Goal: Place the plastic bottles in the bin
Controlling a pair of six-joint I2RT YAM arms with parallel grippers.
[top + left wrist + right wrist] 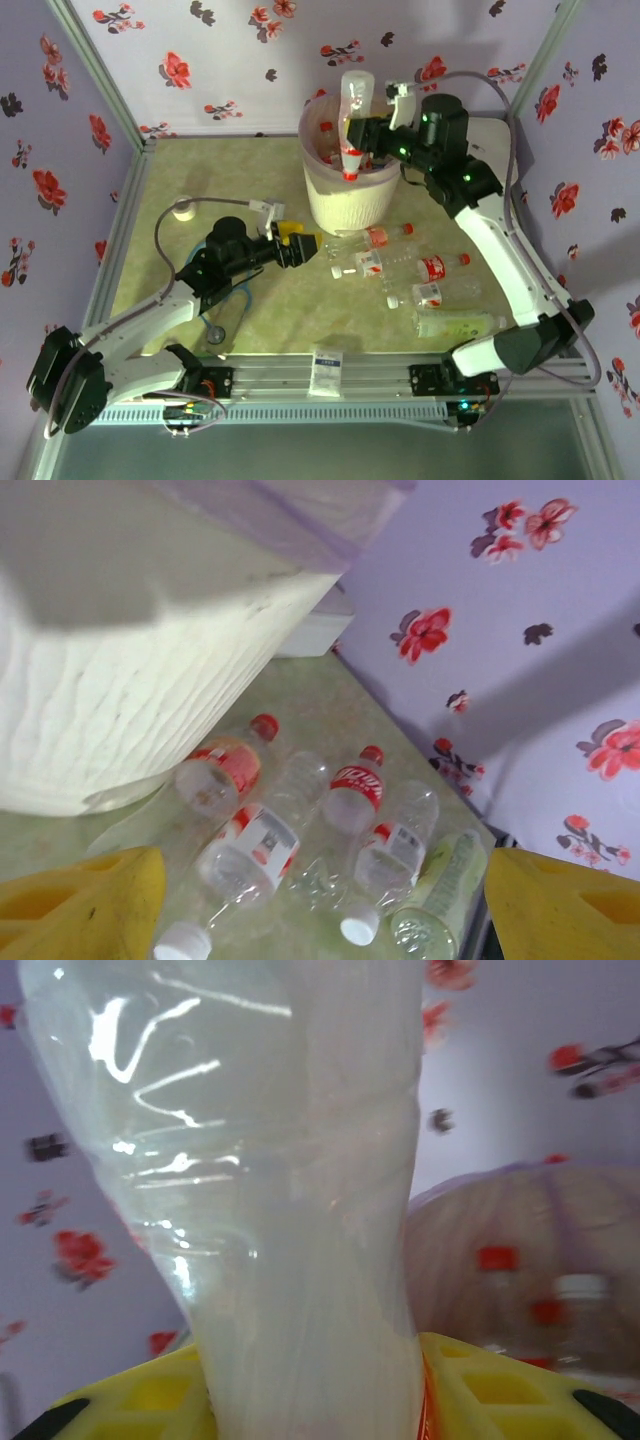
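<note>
The cream ribbed bin [350,200] stands at the back middle of the table, with a few bottles inside. My right gripper [368,135] hovers over its rim, shut on a clear bottle [355,110] that hangs cap-down, its red cap [352,172] just inside the rim. In the right wrist view that bottle [290,1210] sits between the yellow fingers [500,1390], with the bin [560,1220] behind. My left gripper [302,248] is open, low beside the bin's front left. Ahead of it lie several bottles [255,845], [355,785], [395,850] and a greenish one [445,890].
A blue-and-white packet [326,368] lies at the front edge. A white roll [183,208] sits at the far left, and a blue cord [222,322] lies under the left arm. A white box [315,630] stands to the right of the bin. Flowered walls close three sides.
</note>
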